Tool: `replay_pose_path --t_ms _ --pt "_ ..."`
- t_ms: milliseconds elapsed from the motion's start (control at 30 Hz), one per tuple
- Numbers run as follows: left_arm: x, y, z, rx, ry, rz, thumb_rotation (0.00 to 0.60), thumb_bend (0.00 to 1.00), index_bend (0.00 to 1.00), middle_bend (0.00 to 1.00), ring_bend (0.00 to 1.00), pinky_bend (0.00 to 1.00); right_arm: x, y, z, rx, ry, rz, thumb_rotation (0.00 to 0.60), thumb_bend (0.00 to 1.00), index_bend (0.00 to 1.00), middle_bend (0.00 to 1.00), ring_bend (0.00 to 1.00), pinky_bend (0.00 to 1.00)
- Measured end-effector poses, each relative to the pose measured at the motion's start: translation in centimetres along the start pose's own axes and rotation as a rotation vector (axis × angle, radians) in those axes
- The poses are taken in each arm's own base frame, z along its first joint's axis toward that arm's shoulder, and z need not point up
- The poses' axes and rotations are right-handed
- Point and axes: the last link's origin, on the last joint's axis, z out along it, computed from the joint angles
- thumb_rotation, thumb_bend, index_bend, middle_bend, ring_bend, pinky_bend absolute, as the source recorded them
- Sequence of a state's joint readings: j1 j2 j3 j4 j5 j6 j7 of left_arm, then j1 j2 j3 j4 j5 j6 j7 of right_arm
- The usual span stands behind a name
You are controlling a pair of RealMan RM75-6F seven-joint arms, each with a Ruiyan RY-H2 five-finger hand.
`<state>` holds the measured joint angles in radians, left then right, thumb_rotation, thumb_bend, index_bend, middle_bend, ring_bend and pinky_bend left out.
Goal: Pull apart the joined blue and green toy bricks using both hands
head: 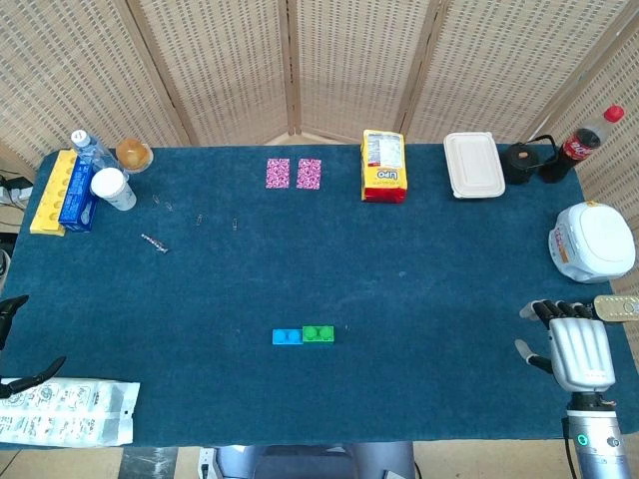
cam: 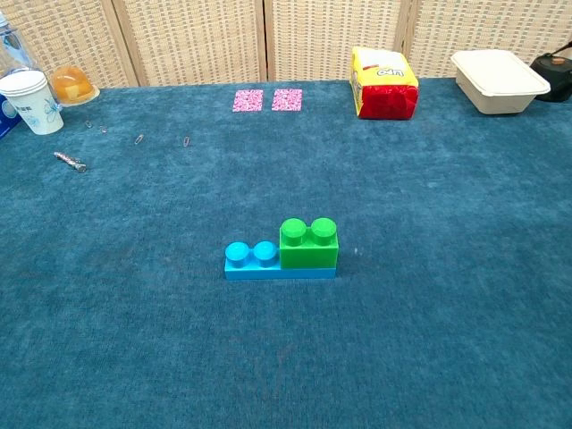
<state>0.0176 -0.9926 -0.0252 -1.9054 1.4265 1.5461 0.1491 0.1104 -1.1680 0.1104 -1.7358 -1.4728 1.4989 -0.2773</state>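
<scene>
The joined bricks lie near the middle of the blue table cloth. In the chest view a green brick (cam: 309,243) sits on the right half of a longer flat blue brick (cam: 251,258). In the head view the blue brick (head: 287,337) and the green brick (head: 319,333) lie side by side, with no hand touching them. My right hand (head: 574,344) hovers at the table's right front edge, far right of the bricks, fingers spread and empty. Only dark fingertips of my left hand (head: 12,311) show at the far left edge, apart and holding nothing. Neither hand appears in the chest view.
A yellow and red snack bag (head: 383,166), a white lunch box (head: 473,165) and a cola bottle (head: 584,143) stand along the back. A white round container (head: 593,239) sits right. Two pink cards (head: 293,173), a paper cup (head: 112,188) and a plastic packet (head: 65,411) lie left.
</scene>
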Motion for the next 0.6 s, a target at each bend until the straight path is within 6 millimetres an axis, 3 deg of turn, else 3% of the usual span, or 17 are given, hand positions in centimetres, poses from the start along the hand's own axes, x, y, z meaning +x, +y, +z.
replay_pose_path --t_ms 333,467,600 --pt "-0.4 0.2 0.2 -0.012 -0.011 -0.007 0.396 0.19 0.15 0.19 0.01 0.09 0.2 0.0 -0.1 -0.006 0.002 0.000 0.600 0.24 0.45 0.48 0.44 0.38" --pt "-0.3 0.6 0.5 -0.036 -0.015 -0.009 0.393 0.19 0.18 0.19 0.06 0.10 0.6 0.2 -0.4 -0.015 0.019 0.001 0.600 0.24 0.45 0.48 0.44 0.38" --pt "-0.7 1.0 1.0 -0.058 -0.043 -0.011 0.395 0.19 0.30 0.25 0.13 0.23 0.8 0.3 -0.7 -0.015 0.021 0.003 0.600 0.24 0.45 0.48 0.44 0.38"
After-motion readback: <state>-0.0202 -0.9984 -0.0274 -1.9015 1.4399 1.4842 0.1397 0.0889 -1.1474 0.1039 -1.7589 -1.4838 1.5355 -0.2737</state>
